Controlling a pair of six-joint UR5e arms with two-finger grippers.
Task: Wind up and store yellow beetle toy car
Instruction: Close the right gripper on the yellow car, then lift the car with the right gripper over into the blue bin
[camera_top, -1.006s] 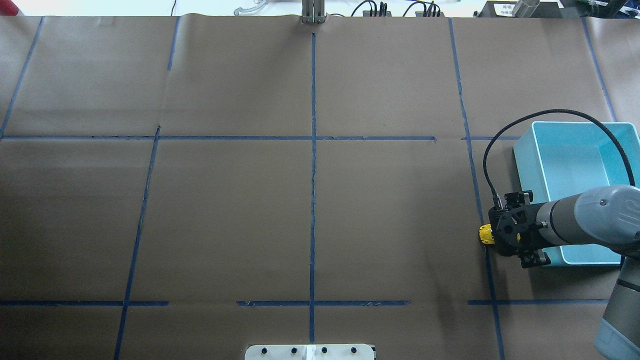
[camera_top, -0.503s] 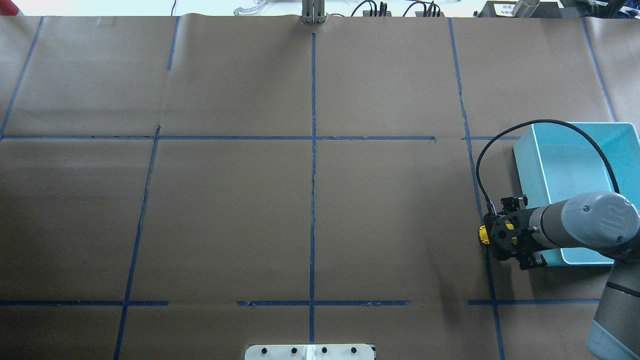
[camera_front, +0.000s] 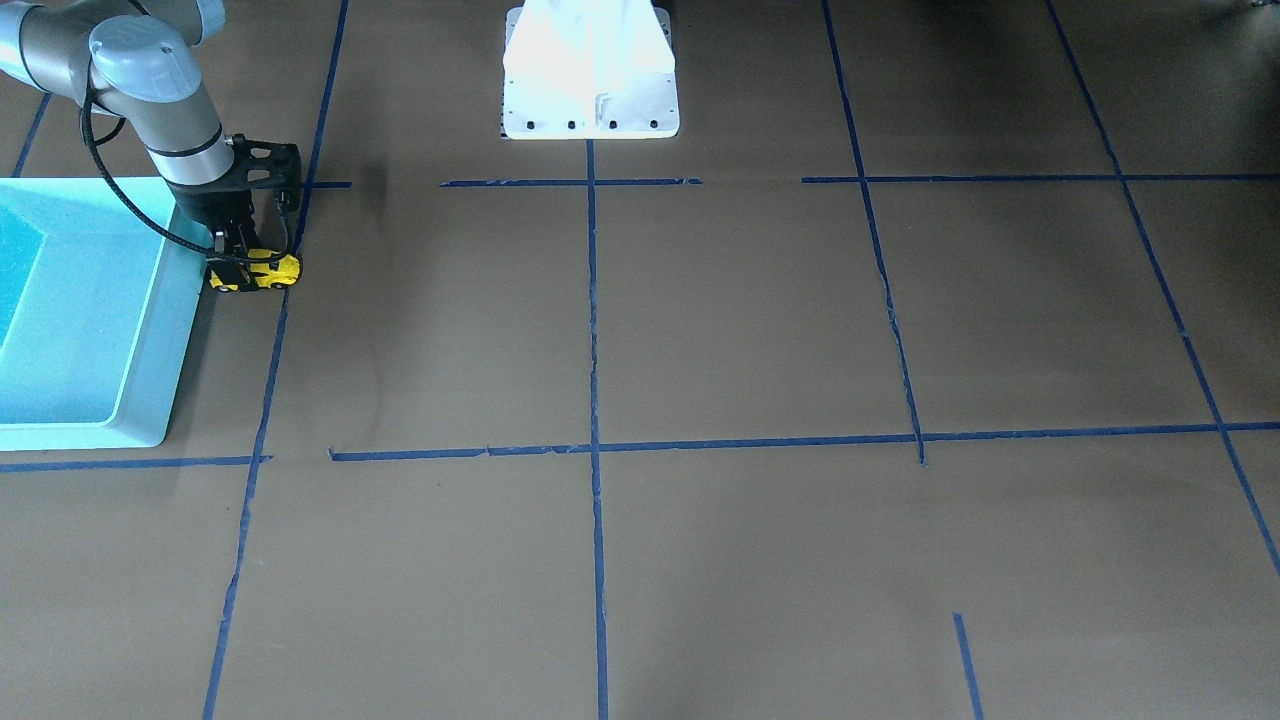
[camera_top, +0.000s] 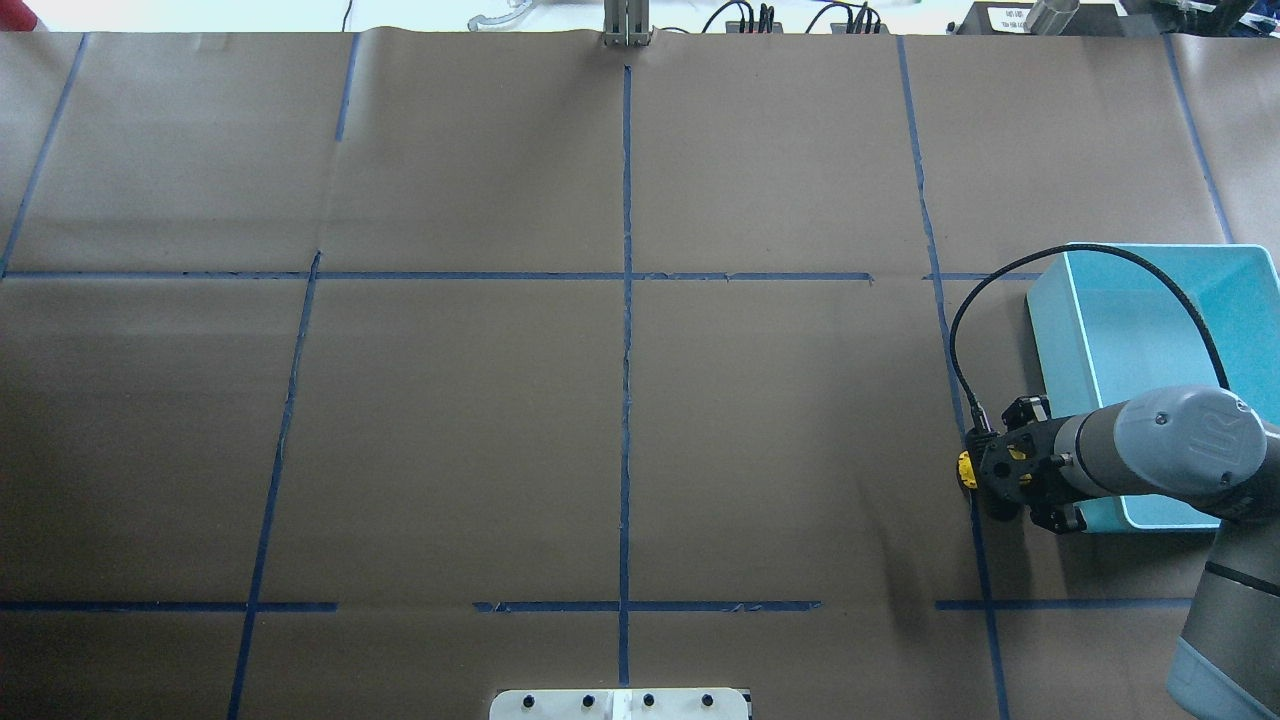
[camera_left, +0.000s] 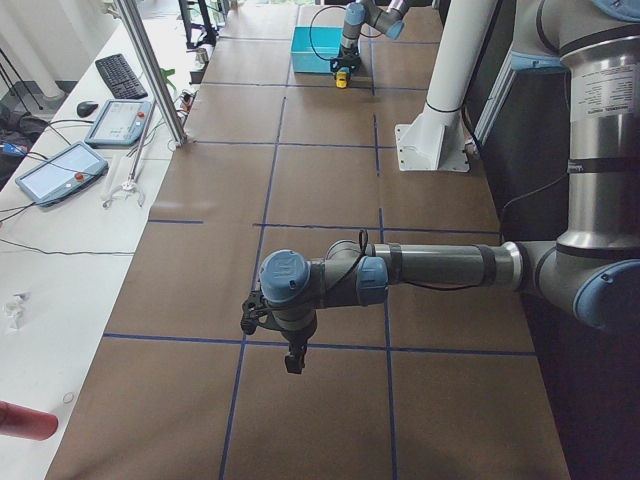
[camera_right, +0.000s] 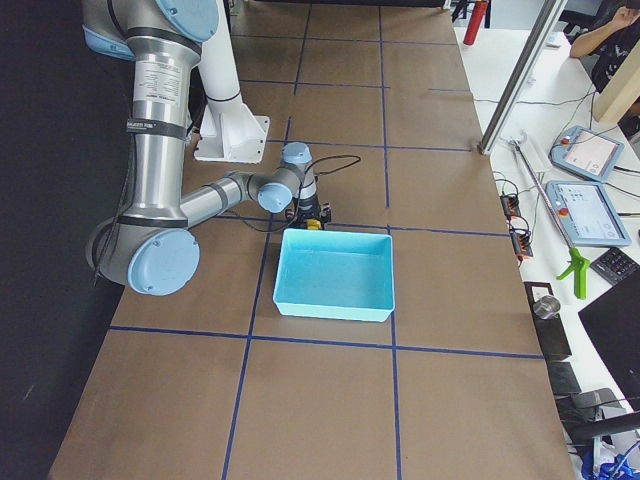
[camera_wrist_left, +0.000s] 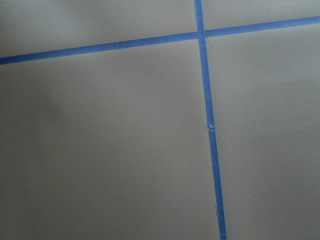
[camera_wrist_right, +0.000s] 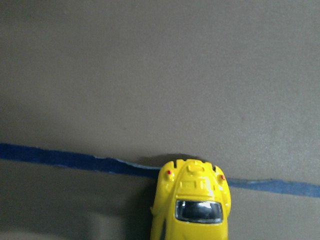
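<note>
Hanging over the yellow beetle toy car (camera_front: 280, 271), the right gripper (camera_front: 232, 268) has its jaws astride the roof; whether they pinch it, I cannot tell. The car stands on the bench across a blue tape line (camera_wrist_right: 60, 157), just beside the light blue bin (camera_front: 150, 340), its long axis pointing away from the bin. The left gripper (camera_left: 290, 355) hangs well apart, its jaws unreadable.

Brown-paper tbl (camera_top: 450, 400) w/ blue tape grid (camera_top: 626, 400); tablets (camera_left: 55, 170), keyboard (camera_left: 118, 75) alongside.
</note>
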